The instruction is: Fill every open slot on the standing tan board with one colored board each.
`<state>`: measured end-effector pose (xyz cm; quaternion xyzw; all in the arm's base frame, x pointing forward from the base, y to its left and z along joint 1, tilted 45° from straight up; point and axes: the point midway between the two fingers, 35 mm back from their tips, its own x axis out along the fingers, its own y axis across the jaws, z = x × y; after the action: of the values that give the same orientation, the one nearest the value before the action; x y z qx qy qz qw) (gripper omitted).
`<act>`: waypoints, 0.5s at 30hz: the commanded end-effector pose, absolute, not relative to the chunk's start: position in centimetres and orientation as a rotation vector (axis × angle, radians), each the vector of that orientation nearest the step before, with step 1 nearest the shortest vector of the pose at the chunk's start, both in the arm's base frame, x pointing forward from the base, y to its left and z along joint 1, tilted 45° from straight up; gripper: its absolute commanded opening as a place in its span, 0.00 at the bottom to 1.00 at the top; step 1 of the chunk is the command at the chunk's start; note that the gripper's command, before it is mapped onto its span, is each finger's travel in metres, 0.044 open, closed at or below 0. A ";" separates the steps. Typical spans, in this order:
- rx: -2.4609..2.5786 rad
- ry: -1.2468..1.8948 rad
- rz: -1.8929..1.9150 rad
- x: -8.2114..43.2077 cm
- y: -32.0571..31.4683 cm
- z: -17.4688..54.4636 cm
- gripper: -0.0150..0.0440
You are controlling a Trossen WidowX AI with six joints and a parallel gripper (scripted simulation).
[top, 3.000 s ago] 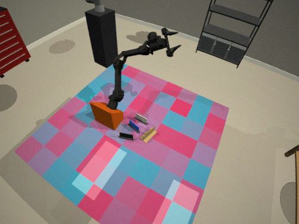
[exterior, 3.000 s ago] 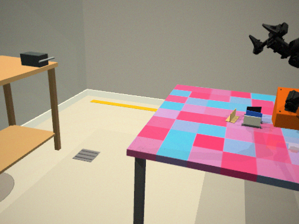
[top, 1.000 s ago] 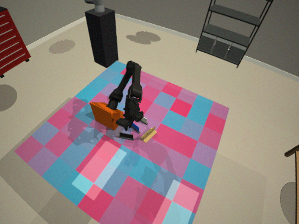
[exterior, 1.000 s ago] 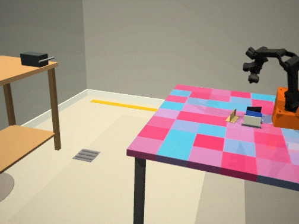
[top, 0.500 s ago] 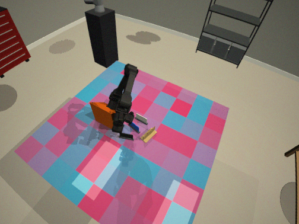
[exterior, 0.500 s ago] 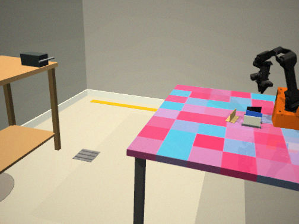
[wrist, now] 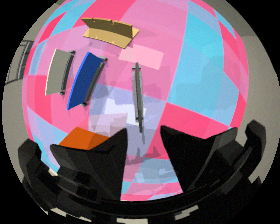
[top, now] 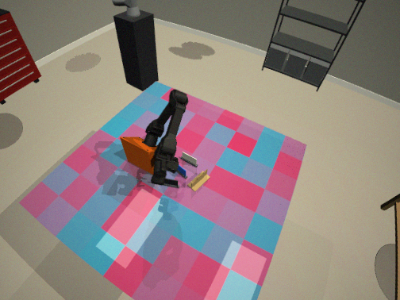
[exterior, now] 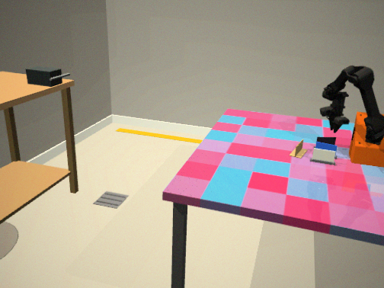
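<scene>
Boards here look light, thin and stiff. The black one (exterior: 326, 140) (wrist: 138, 92) stands in its holder, nearest the end effector (top: 171, 175) (exterior: 335, 123) (wrist: 144, 131) — open, holding nothing. Best grip: squarely across its faces, high up — the upper edge could slip.

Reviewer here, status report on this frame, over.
Gripper open, empty, above the black board. Tan board standing, none fitted crosswise. Nothing visible blocking the fingers.
</scene>
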<state>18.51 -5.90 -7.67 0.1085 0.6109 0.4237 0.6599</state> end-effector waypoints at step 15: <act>0.253 1.376 0.954 18.3 -3.4 -9.7 0.56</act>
<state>18.37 -3.90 -9.27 0.1067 0.6091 0.4232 0.6622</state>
